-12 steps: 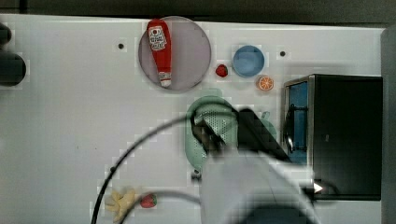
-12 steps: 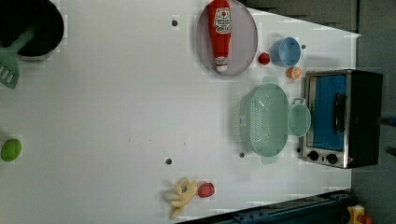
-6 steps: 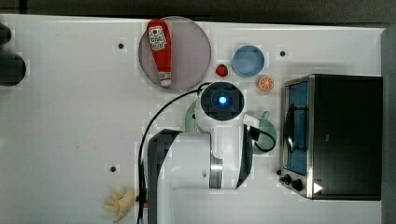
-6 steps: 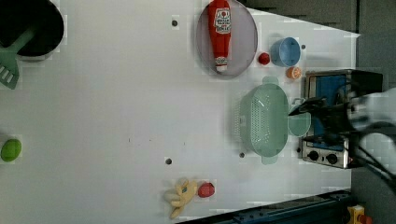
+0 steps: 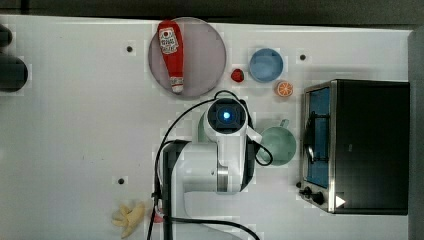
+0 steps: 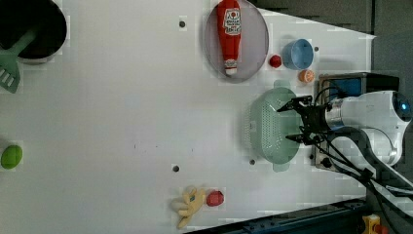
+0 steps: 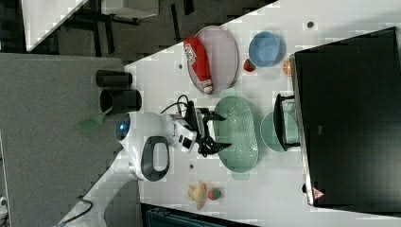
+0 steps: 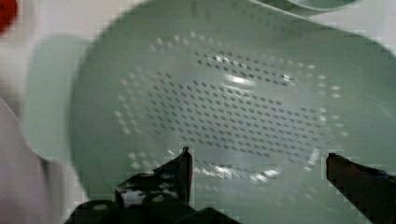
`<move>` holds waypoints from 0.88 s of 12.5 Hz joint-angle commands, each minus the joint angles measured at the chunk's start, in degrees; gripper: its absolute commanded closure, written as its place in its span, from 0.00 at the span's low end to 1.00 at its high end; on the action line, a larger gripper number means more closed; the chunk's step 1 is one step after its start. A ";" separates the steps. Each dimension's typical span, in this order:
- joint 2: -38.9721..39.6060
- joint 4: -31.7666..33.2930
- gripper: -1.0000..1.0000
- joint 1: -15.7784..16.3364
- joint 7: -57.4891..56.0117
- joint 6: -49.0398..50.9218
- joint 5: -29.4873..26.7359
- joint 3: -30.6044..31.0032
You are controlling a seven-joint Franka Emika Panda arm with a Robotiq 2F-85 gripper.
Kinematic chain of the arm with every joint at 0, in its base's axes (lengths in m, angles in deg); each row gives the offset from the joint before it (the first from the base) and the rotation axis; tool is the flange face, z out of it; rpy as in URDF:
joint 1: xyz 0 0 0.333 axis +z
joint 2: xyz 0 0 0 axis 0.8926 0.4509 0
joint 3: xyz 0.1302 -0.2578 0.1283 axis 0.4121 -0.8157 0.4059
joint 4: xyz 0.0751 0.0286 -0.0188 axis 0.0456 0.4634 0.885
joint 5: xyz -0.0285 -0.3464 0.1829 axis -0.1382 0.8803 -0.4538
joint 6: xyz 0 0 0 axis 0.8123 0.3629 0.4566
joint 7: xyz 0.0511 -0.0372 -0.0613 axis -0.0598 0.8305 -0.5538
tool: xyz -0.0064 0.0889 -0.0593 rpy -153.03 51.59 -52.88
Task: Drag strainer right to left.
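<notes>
Arm: white Panda arm reaching in from the left view's right edge, wrist bent toward the table, blue light glowing on its housing.
Gripper: gripper spread wide, both black fingers apart and holding nothing; in the wrist view they hang over the perforated bottom.
Strainer: pale mint strainer lies on the white table in front of the toaster oven, directly under the fingertips; whether they touch its rim I cannot tell.
Left of strainer, in the left view: open tabletop.
Neighbours: mint cup sits between strainer and oven; ketchup bottle on a plate nearby.
</notes>
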 commanded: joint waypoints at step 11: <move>11.11 3.87 0.00 3.21 13.40 -17.70 -0.21 2.54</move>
